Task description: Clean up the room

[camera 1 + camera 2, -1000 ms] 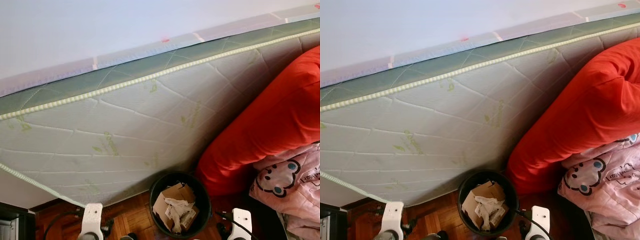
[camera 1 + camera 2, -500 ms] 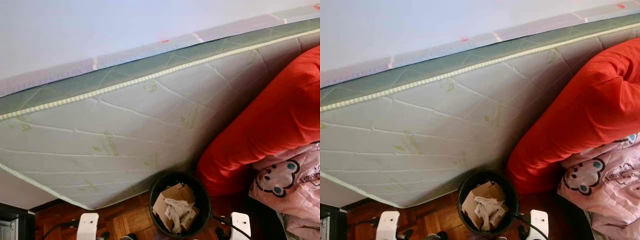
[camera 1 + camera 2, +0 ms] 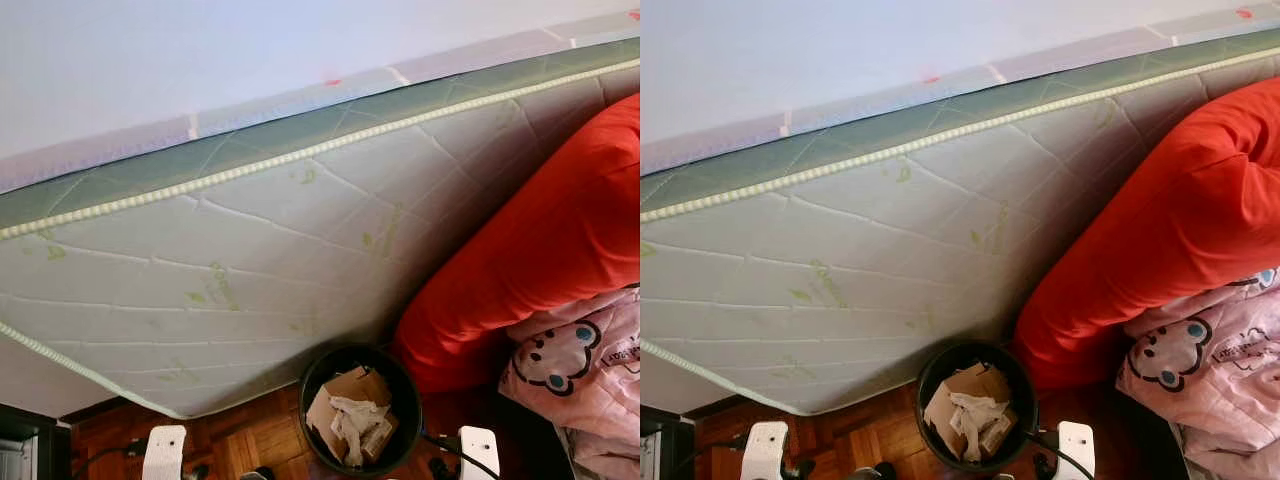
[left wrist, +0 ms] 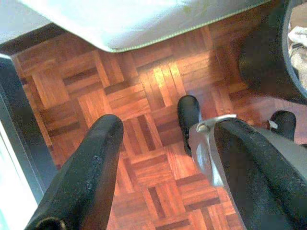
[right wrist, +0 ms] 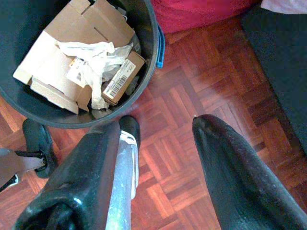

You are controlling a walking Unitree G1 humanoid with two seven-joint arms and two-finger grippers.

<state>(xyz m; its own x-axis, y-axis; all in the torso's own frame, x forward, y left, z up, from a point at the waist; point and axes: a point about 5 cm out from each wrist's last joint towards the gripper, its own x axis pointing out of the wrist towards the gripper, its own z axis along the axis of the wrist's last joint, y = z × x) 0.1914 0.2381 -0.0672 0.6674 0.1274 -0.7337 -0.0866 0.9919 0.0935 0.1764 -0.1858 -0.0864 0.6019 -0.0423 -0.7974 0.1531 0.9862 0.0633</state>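
Bin (image 3: 360, 408) on parquet w/ cardboard (image 5: 72, 52) & crumpled paper (image 5: 93, 60) inside.

Bin: round black trash bin (image 3: 360, 408), upright on the parquet floor (image 4: 144, 115), below the leaning mattress (image 3: 250, 290), beside the red duvet (image 3: 530, 250).
Contents: folded brown cardboard (image 5: 62, 62), crumpled white paper (image 5: 93, 55), a barcoded box (image 5: 122, 79).

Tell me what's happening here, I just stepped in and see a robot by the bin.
Nothing is being handled right now. The robot stands over a black trash bin holding cardboard and crumpled paper, beside a leaning mattress and a red cushion. The left gripper and right gripper hang open and empty above the parquet floor.
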